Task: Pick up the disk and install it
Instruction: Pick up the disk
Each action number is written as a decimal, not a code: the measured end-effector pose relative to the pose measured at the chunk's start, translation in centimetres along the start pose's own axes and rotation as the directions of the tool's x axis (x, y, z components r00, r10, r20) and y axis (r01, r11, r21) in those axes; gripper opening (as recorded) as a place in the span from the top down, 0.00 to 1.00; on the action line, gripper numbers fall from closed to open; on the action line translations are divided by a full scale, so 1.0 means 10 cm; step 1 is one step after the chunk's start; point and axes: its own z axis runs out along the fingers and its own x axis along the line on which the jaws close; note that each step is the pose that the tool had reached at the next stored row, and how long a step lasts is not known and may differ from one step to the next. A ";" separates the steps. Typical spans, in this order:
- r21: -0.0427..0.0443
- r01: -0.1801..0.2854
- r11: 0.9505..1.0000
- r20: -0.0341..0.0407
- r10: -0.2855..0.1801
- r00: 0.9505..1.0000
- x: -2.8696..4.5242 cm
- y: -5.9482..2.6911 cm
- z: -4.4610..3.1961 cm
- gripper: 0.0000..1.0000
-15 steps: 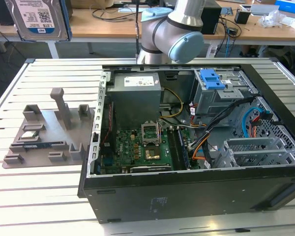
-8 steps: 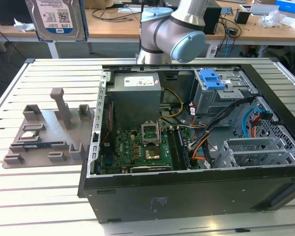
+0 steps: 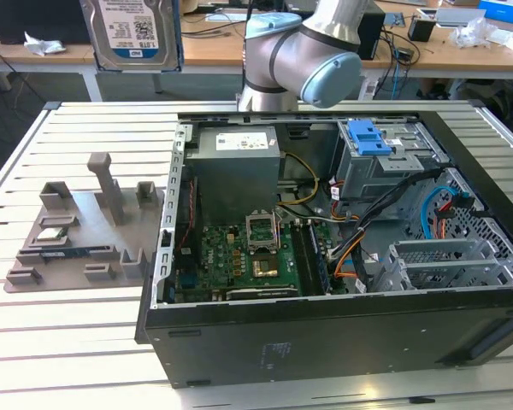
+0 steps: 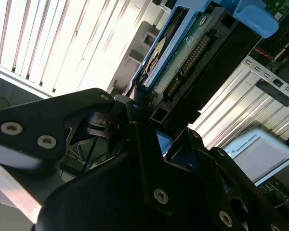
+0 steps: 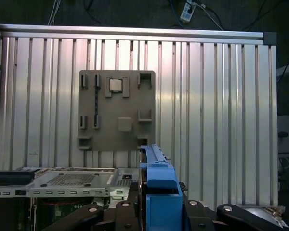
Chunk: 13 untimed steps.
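Observation:
The disk (image 3: 132, 32), a silver drive with a white label and blue side rails, hangs high over the back of the slatted table, on the exterior view's left of the arm (image 3: 301, 51). In the second wrist view my gripper (image 4: 149, 120) is shut on the disk (image 4: 183, 62), whose green board and connector face the camera. In the first wrist view the disk (image 5: 156, 173) shows edge-on as a blue rail rising from between the black fingers (image 5: 202, 216). It is held above the table, beyond the open case.
An open computer case (image 3: 162, 282) lies on the table with motherboard, cables and a grey power-supply box (image 3: 237, 162). A blue latch bracket (image 3: 368, 137) sits on the drive cage. A grey fixture plate (image 3: 77, 231) holding small parts lies on the exterior view's left.

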 end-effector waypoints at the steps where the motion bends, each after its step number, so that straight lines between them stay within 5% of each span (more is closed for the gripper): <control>1: 0.000 0.000 1.000 0.000 0.000 1.000 0.000 -0.037 -0.003 0.63; 3: -0.002 0.000 1.000 0.000 0.000 1.000 0.004 -0.216 -0.013 0.63; 9: -0.003 0.000 1.000 0.000 0.000 1.000 0.008 -0.432 -0.026 0.63; 13: -0.005 0.000 1.000 0.000 0.000 1.000 0.011 -0.654 -0.040 0.63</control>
